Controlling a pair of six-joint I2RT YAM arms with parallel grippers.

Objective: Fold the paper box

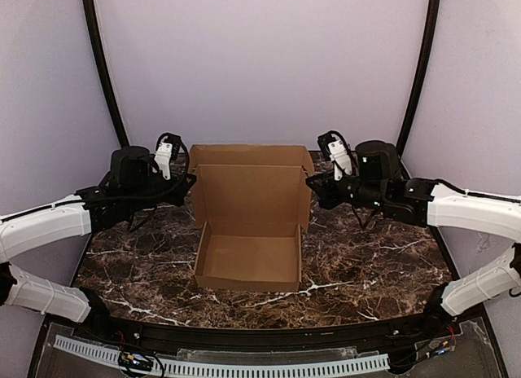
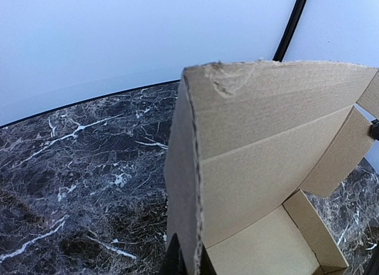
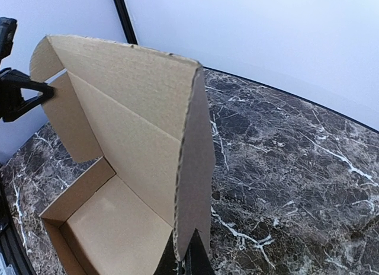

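Note:
The brown paper box (image 1: 248,256) stands on the marble table, its tray formed and its lid (image 1: 252,186) raised upright at the back. My left gripper (image 1: 189,182) is shut on the lid's left side flap (image 2: 183,186), pinching the flap's edge between its black fingertips (image 2: 172,260). My right gripper (image 1: 311,182) is shut on the lid's right side flap (image 3: 198,168), its fingertips (image 3: 201,257) on either side of the cardboard. The open tray shows in both wrist views (image 2: 266,245) (image 3: 112,227).
The dark marble table (image 1: 366,264) spreads on both sides of the box. Pale curved walls (image 1: 260,60) with black poles (image 1: 102,60) close in the back. A white perforated strip (image 1: 244,368) runs along the near edge.

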